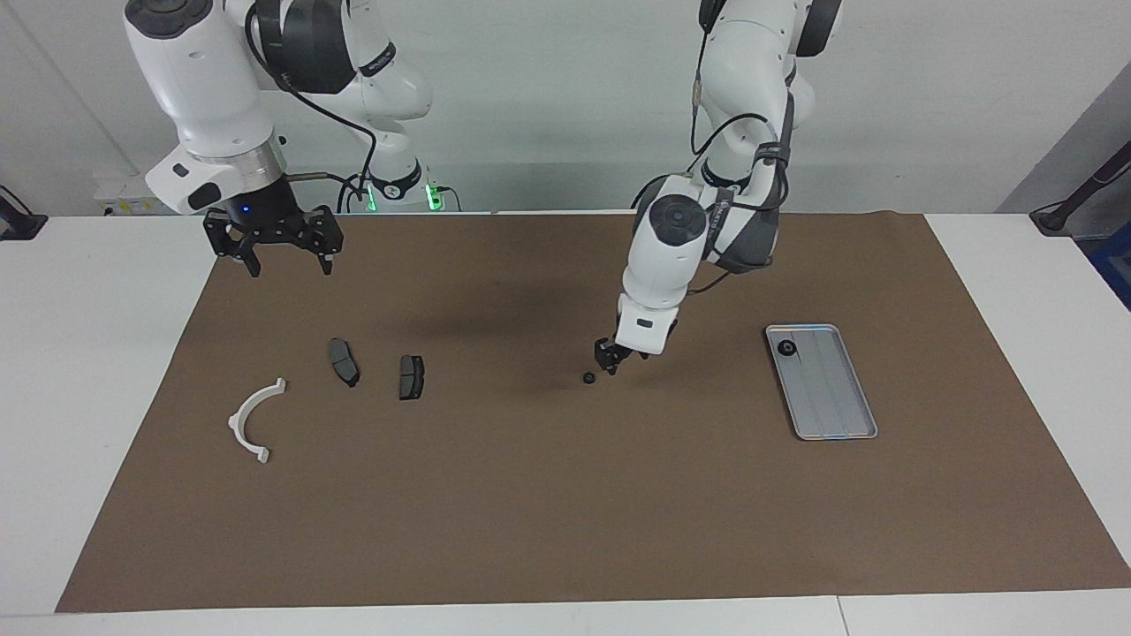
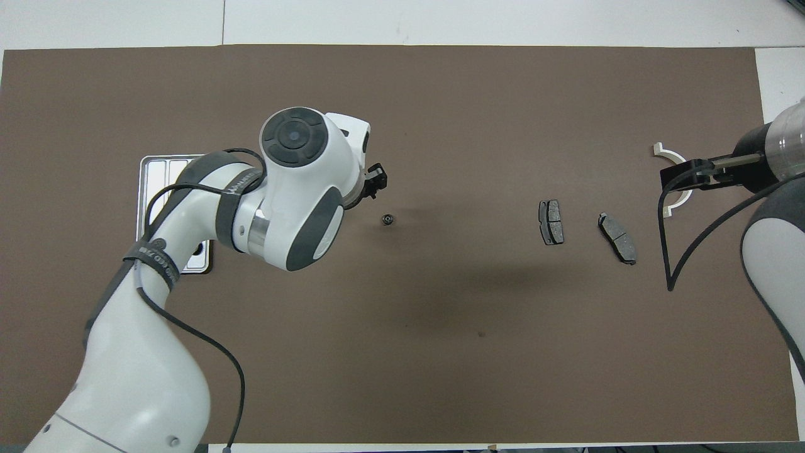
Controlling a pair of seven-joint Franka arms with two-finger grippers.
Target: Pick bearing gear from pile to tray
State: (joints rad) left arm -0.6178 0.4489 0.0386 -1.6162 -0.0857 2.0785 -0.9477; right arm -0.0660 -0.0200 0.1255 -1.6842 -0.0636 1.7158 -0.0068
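A small black round bearing gear (image 1: 588, 378) lies alone on the brown mat and also shows in the overhead view (image 2: 388, 219). My left gripper (image 1: 611, 360) is low over the mat just beside this gear, on the tray's side of it, and shows in the overhead view (image 2: 376, 182). The silver grooved tray (image 1: 831, 397) lies toward the left arm's end, with one black round piece (image 1: 785, 349) in its corner nearest the robots. My right gripper (image 1: 283, 256) is open and empty, raised over the mat near the white bracket; that arm waits.
Two dark grey brake pads (image 1: 344, 361) (image 1: 411, 377) and a white half-ring bracket (image 1: 252, 422) lie toward the right arm's end. In the overhead view my left arm covers most of the tray (image 2: 157, 168), and my right gripper (image 2: 692, 173) overlaps the bracket (image 2: 678, 202).
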